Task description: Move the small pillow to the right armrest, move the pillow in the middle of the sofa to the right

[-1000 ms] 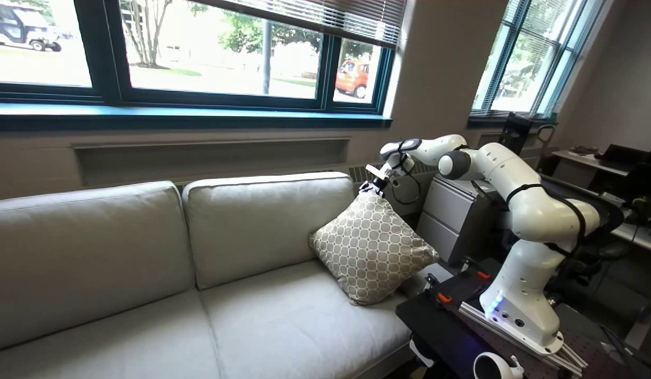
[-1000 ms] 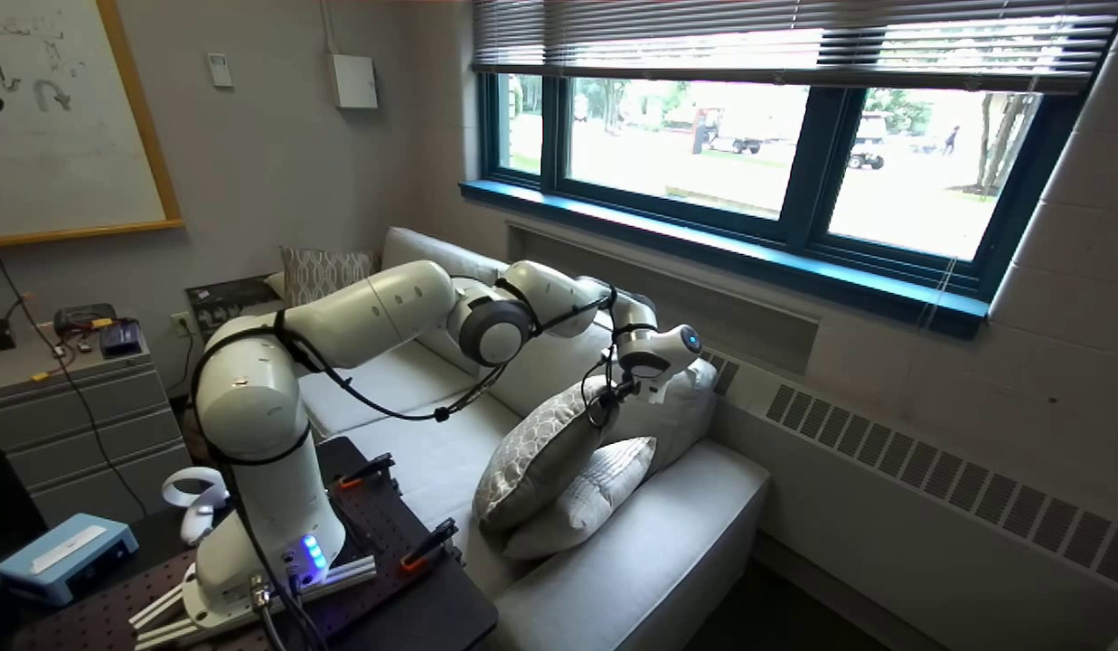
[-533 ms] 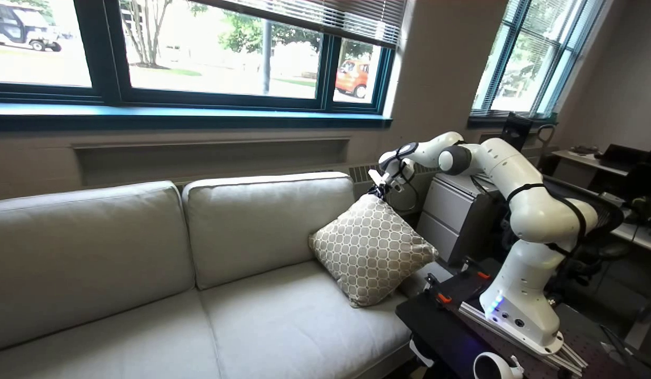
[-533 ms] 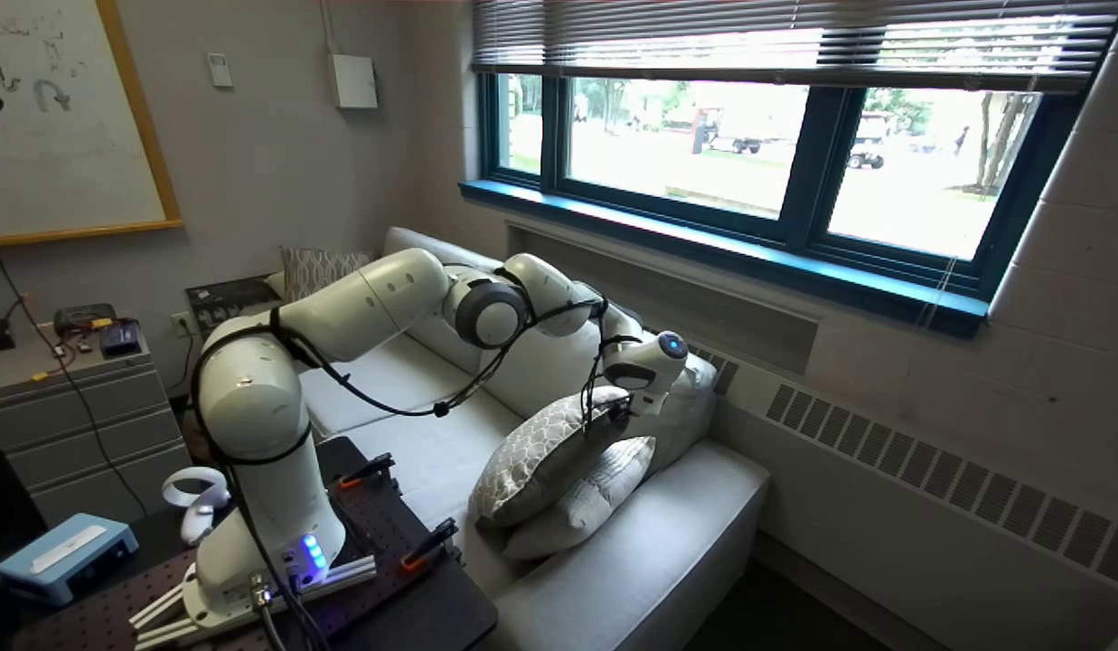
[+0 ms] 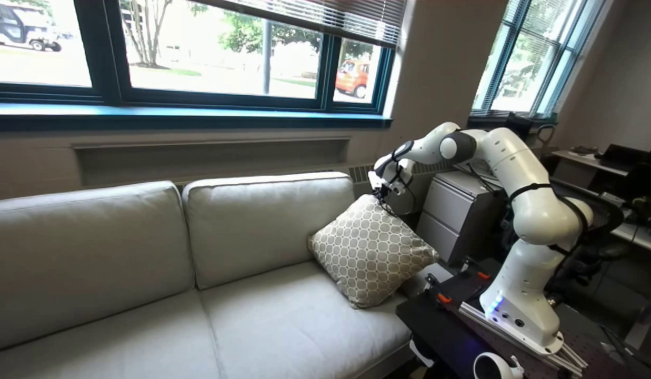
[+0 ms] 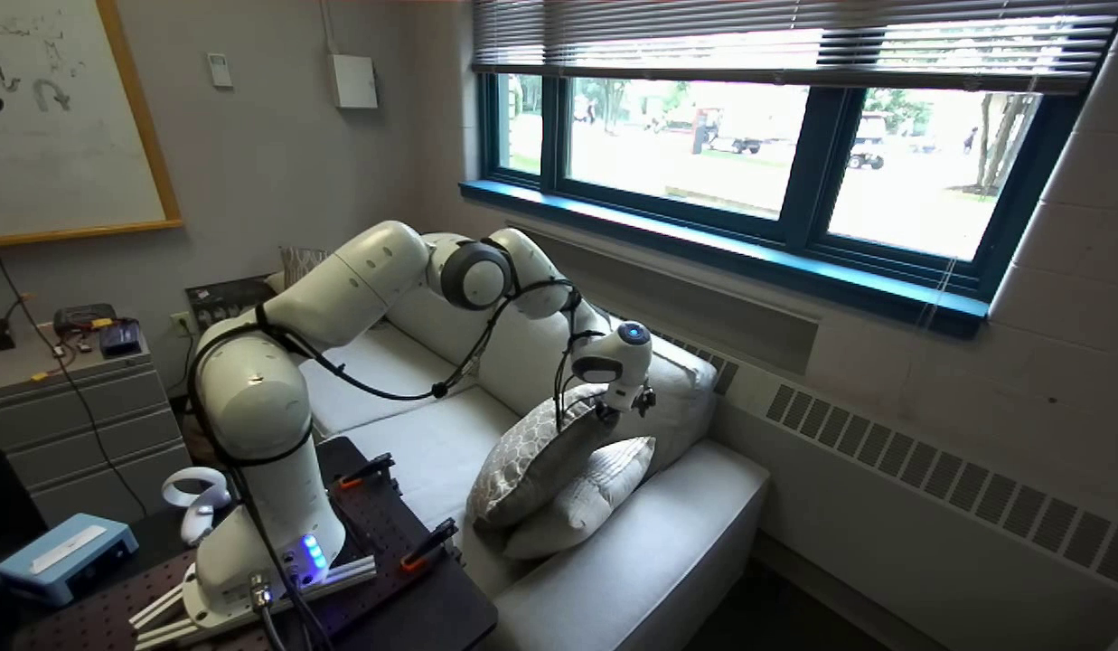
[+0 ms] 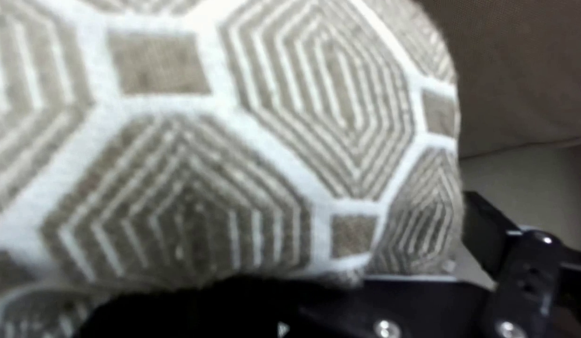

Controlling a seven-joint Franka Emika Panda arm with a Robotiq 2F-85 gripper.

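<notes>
While standing on one corner, found at the end of the sofa (image 5: 225, 310): the lattice-patterned pillow (image 5: 372, 247), pincer (image 6: 625, 409) at its top

As seen in both exterior views, recorded the pillow tilted diamond-wise and leaning, with its lowest corner on the seat (image 5: 314, 316) and its upper part in front of a back cushion (image 5: 272, 226). Located the small pillow (image 6: 608, 493), white, in an exterior view: slanting between the lattice-patterned pillow and the right armrest (image 6: 653, 556), partly covered by the larger one. Could not tell about contact with the armrest.

Observed the pincer right at the top corner of the lattice-patterned pillow, with jaws spread apart. In the wrist view, made out the lattice pattern over most of the field, plus black pincer parts along the lower edge and a finger (image 7: 483, 230) at the right, past the pillow's edge. Contact with the cloth: could not tell.

Traced the white arm (image 5: 541, 216), with black cable (image 6: 440, 390) strapped along it, back to a base (image 5: 522, 284) on the desk (image 5: 436, 316). Marked a clamp (image 6: 435, 541) at the desk edge, and a blue box (image 6: 66, 556) and a white controller (image 6: 197, 511) near the base. Beyond the arm, glimpsed part of another patterned cushion (image 6: 303, 262); above the sofa, a window (image 6: 685, 154) with partly lowered blinds (image 6: 667, 36).
</notes>
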